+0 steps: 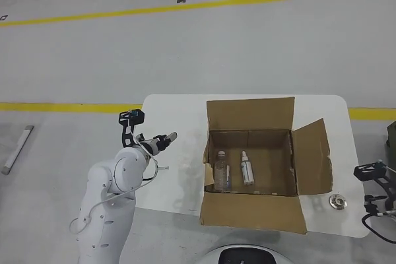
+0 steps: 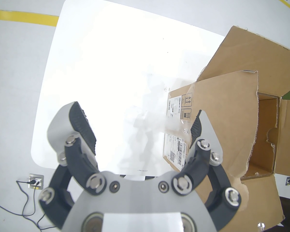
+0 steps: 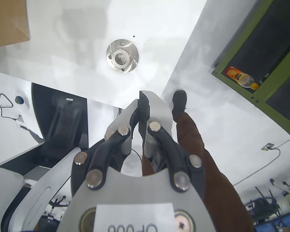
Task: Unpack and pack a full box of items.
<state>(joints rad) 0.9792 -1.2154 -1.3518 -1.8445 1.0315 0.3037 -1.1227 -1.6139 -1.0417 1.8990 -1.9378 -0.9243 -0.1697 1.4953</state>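
Left gripper hung wide open, empty, at nine o'clock from the box; right gripper, closed on nothing, at three. Big bottle and small bottle lay inside, likely light, stiff, slippery; I'd take each round its middle.

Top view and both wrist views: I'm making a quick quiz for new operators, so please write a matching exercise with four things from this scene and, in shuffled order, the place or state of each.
Things:
1. left gripper
2. right gripper
3. metal disc
4. clear bottle

Places or states:
A. inside the cardboard box
B. shut
C. on the table, outside the box
D. open

Pairs: 1-D, 2-B, 3-C, 4-A.
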